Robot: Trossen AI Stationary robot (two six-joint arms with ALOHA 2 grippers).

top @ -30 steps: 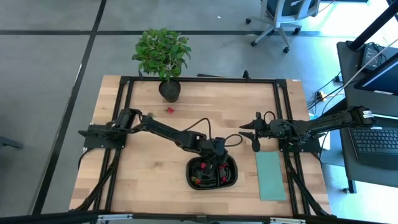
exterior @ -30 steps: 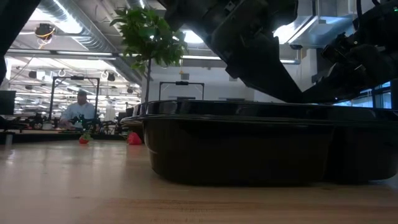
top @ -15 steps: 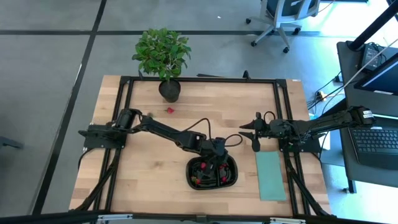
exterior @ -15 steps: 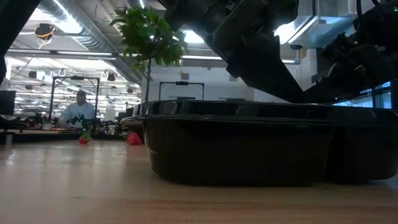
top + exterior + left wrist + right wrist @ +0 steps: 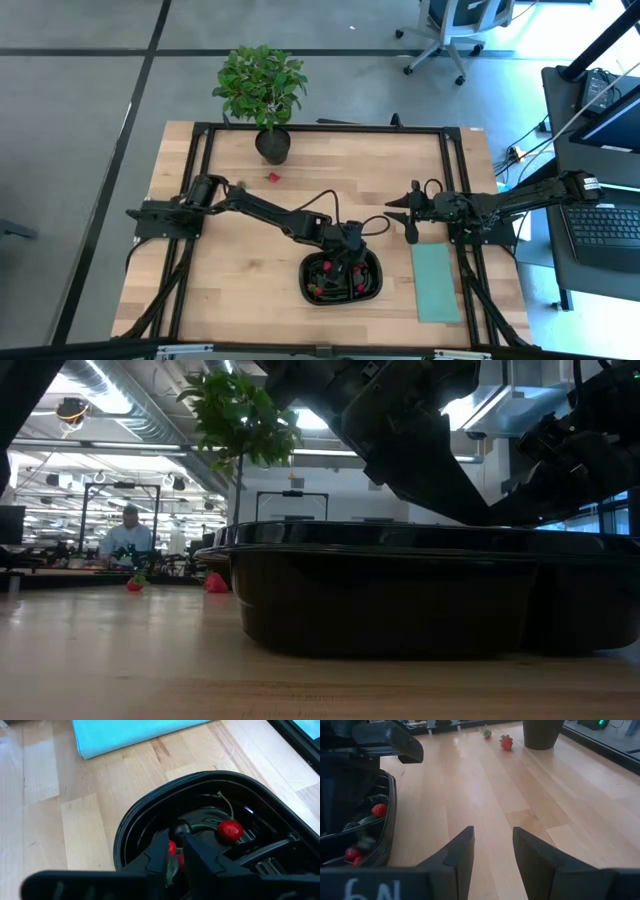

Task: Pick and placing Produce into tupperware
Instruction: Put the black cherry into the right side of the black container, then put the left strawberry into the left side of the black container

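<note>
The black two-compartment tupperware (image 5: 341,279) stands on the table near its front edge and holds several red produce pieces (image 5: 326,267). My left gripper (image 5: 348,262) reaches down into it and is starting to open over a small red piece (image 5: 171,848). A stemmed red piece (image 5: 230,830) lies on the container floor beside the fingers. One more red piece (image 5: 272,177) lies on the table near the plant pot. My right gripper (image 5: 410,228) hovers open and empty to the right of the container, and it also shows in the right wrist view (image 5: 492,845). My left gripper holds nothing between its two fingers (image 5: 192,851). The fingers come slanting down from the table's left into the container. The fingers themselves hide whether the piece rests on the container floor.
A potted green plant (image 5: 262,90) stands at the table's far edge. A flat pale teal rectangle (image 5: 435,282) lies to the right of the container. Two red pieces (image 5: 506,742) lie near the pot. A person (image 5: 128,535) sits in the room beyond the table.
</note>
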